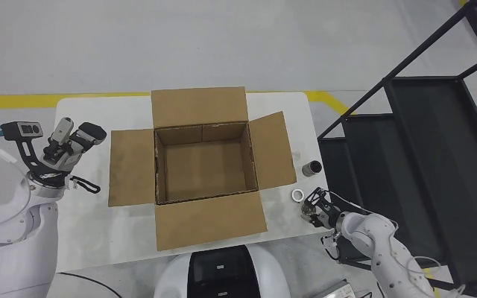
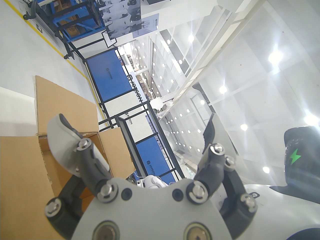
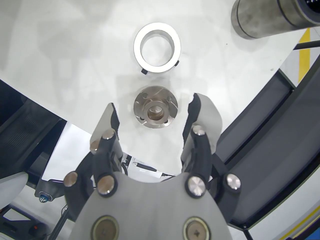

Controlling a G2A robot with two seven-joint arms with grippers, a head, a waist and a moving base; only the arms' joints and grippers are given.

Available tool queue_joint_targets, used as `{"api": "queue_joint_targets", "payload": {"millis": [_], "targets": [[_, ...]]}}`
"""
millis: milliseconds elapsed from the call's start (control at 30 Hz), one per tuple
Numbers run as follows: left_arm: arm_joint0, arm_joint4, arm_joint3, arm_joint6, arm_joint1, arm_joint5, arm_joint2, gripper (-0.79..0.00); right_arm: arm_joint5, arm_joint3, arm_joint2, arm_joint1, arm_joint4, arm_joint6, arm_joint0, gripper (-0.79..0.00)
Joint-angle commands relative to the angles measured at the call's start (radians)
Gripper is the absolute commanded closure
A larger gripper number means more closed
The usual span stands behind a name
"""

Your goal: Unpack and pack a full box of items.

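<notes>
A white bench (image 1: 89, 238) stands on a pale grey floor crossed by a yellow line, with black metal steps (image 1: 417, 134) to its right. From the top, an open brown cardboard box (image 1: 205, 167) sits at the middle of the bench with all four flaps spread flat and its bare bottom showing. Near the right edge a dark grey metal cylinder (image 1: 311, 167) stands upright, and a silver metal ring (image 1: 297, 195) lies just nearer. The right gripper (image 1: 317, 208) hangs low beside the ring at the near right corner, and the left gripper (image 1: 93, 135) is raised over the left end of the bench, well apart from the box. In the left wrist view, against a bright hall with blue panels and ceiling lights, the left gripper (image 2: 136, 121) is spread wide with nothing in it, the box (image 2: 65, 116) beyond one finger. In the right wrist view the right gripper (image 3: 153, 103) is open, its fingers on either side of a round steel flange with a raised hub (image 3: 155, 107) lying flat on the bench (image 3: 75, 38), without touching it. The ring (image 3: 137, 48) lies just beyond and the cylinder (image 3: 265, 11) farther off.
</notes>
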State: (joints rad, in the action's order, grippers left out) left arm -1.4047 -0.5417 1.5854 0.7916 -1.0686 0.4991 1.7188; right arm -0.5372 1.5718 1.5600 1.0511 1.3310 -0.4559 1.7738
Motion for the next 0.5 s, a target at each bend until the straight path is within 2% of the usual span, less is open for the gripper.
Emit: {"api": "queue_joint_targets", "payload": {"millis": [0, 33, 167, 233, 300, 333, 367, 400, 433, 467], "targets": [[0.000, 0.000, 0.000, 0.000, 0.000, 0.000, 0.000, -0.785, -0.001, -0.007, -0.002, 0.000, 0.000, -0.001, -0.004, -0.453], [0.000, 0.000, 0.000, 0.000, 0.000, 0.000, 0.000, -0.785, -0.001, -0.012, -0.004, -0.001, -0.001, -0.002, -0.007, -0.376], [0.000, 0.000, 0.000, 0.000, 0.000, 0.000, 0.000, -0.785, 0.012, -0.040, -0.019, 0.002, -0.016, -0.011, -0.027, -0.332], [0.000, 0.000, 0.000, 0.000, 0.000, 0.000, 0.000, -0.785, 0.012, -0.052, -0.026, 0.003, -0.031, -0.009, -0.037, -0.280], [0.000, 0.000, 0.000, 0.000, 0.000, 0.000, 0.000, -0.785, 0.015, -0.060, -0.032, 0.003, -0.036, -0.010, -0.045, -0.191], [0.000, 0.000, 0.000, 0.000, 0.000, 0.000, 0.000, -0.785, 0.016, -0.063, -0.036, 0.003, -0.035, -0.011, -0.049, -0.191], [0.000, 0.000, 0.000, 0.000, 0.000, 0.000, 0.000, -0.785, 0.016, -0.068, -0.038, 0.004, -0.036, -0.012, -0.052, -0.077], [0.000, 0.000, 0.000, 0.000, 0.000, 0.000, 0.000, -0.785, 0.019, -0.073, -0.040, 0.004, -0.040, -0.013, -0.055, -0.058], [0.000, 0.000, 0.000, 0.000, 0.000, 0.000, 0.000, -0.785, 0.022, -0.078, -0.042, 0.004, -0.041, -0.014, -0.058, 0.000], [0.000, 0.000, 0.000, 0.000, 0.000, 0.000, 0.000, -0.785, 0.023, -0.083, -0.043, 0.004, -0.042, -0.015, -0.059, 0.000]]}}
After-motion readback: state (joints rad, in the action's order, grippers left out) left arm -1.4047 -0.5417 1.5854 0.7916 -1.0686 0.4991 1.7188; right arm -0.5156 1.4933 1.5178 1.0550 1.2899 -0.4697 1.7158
